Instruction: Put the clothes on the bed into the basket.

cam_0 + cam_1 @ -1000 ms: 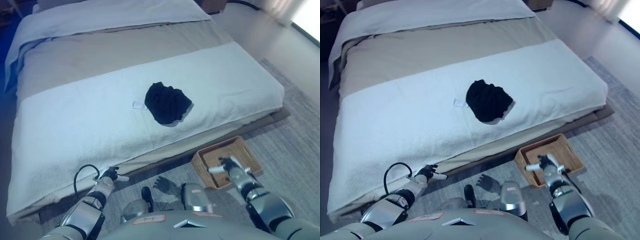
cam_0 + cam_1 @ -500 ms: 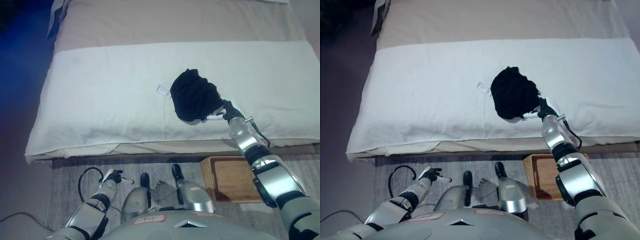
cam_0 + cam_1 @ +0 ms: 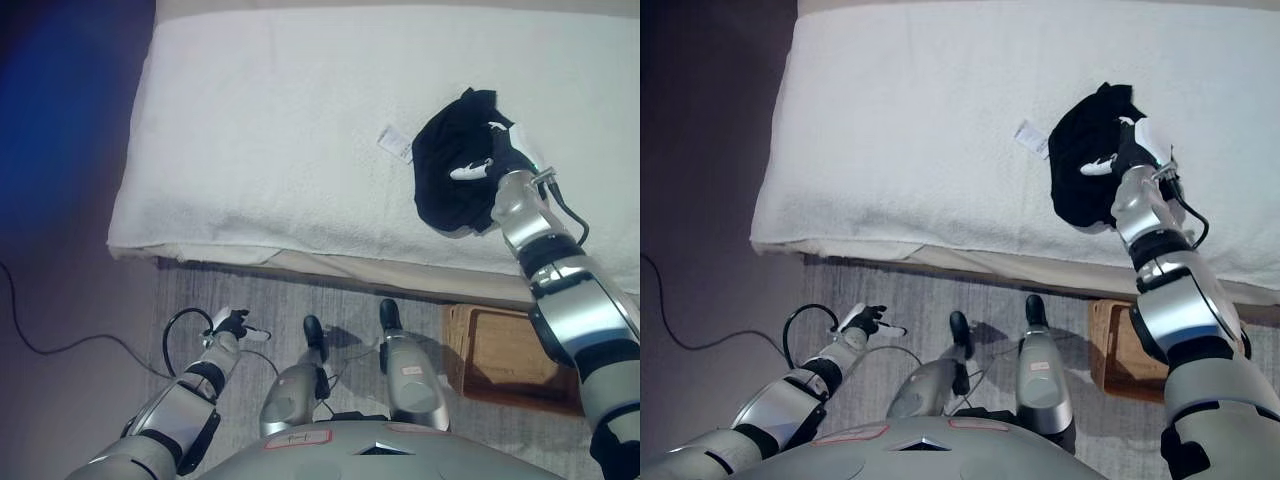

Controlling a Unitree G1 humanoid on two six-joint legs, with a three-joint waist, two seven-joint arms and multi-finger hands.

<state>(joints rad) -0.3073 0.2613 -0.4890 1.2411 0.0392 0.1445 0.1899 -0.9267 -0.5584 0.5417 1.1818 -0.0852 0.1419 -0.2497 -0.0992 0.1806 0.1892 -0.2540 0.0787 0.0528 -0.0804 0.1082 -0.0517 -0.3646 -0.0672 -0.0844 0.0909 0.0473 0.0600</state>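
One black garment lies bunched on the white blanket, right hand pressed on its right side; finger grip cannot be made out. Below this hand, wicker basket partly arm-hidden. Left hand low, fingers loosely spread.

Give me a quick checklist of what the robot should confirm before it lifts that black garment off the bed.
1. Right hand on the black garment: ok, it rests on the cloth.
2. Fingers closed round the cloth: cannot tell, the dark hand blends into the dark cloth.
3. Garment free of the white blanket: cannot tell; it lies in a heap on top.
4. Wooden basket within reach: ok, on the floor beside the bed, below the right arm; partly hidden.
5. Left hand out of the way: ok, low over the floor, apart from the bed.
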